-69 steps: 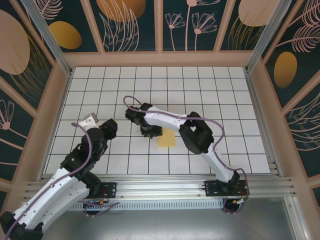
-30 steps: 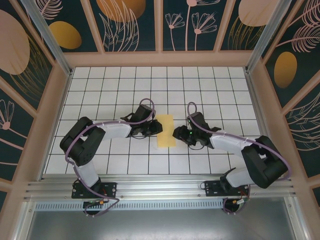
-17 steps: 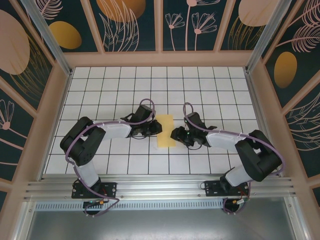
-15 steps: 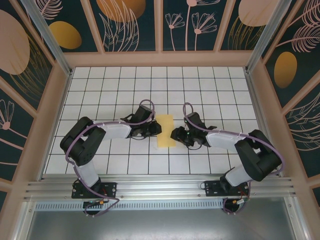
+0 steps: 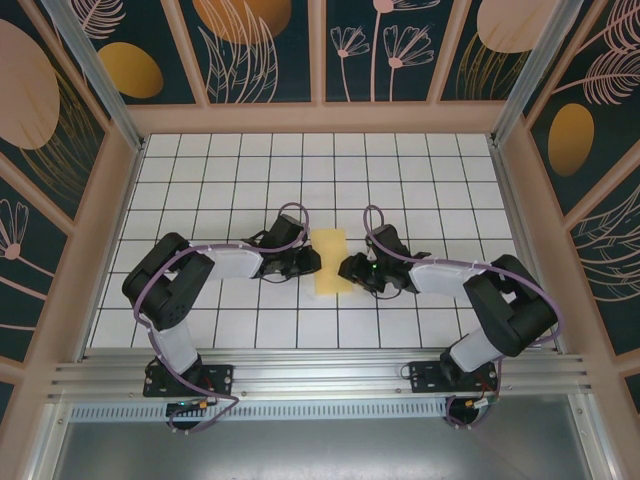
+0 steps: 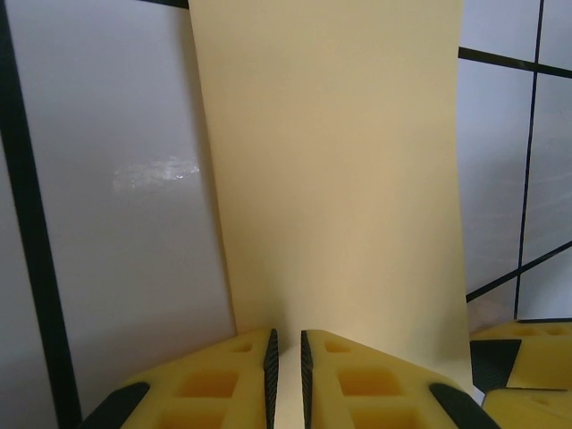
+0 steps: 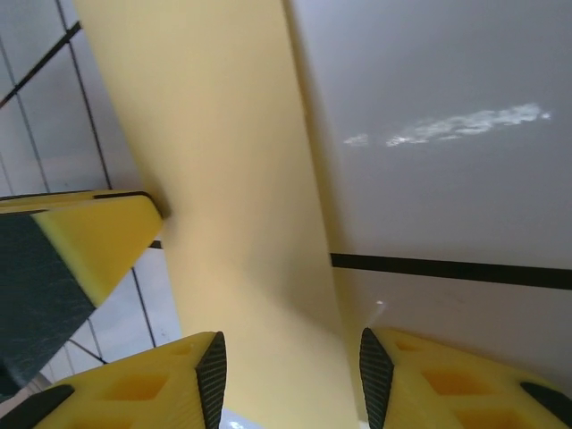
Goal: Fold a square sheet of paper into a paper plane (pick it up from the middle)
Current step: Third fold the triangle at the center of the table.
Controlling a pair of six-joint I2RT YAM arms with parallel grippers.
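Paper: thin yellow paper sheet, narrow rectangle, flat at centre of glossy gridded bench.
Left jaws: its 9 o'clock, nearly closed over edge; grip unclear.
Right jaws: 3 o'clock, half open, empty.

A white tabletop gridded with black lines sits inside a pale wooden frame. Dark teal wall panels with peach leaves and flowers rise at 9, 12 and 3 o'clock. An aluminium rail runs along 6 o'clock.
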